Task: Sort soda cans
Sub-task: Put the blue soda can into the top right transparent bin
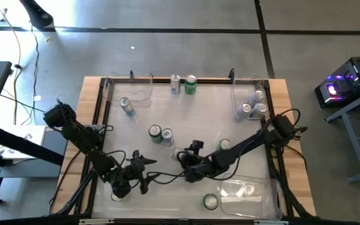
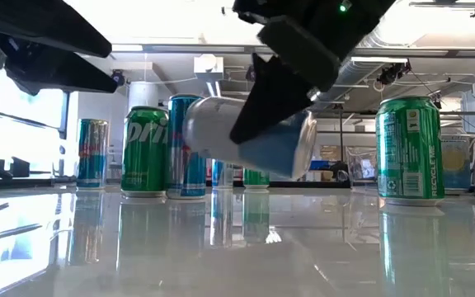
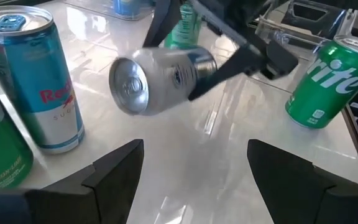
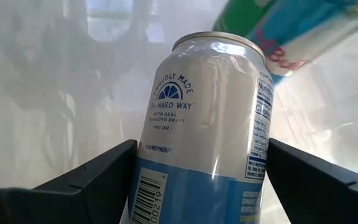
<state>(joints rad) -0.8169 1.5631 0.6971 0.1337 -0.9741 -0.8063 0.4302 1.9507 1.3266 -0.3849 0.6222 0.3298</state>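
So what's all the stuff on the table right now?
held can: 1, white and blue, tipped sideways in the air, mid-table
far-edge cans: 2, one green, one blue-silver, standing side by side
middle cans: 2, one green, one blue-silver, close together
bin cans: 3, silver tops, inside the far right bin
single cans: 4, one green by the near bin, one by the far left bin, one under each arm
clear bins: 3, see-through, two far corners, one near right
table: 1, shiny top, wood rim
left gripper: open, empty
right gripper: holding the white and blue can
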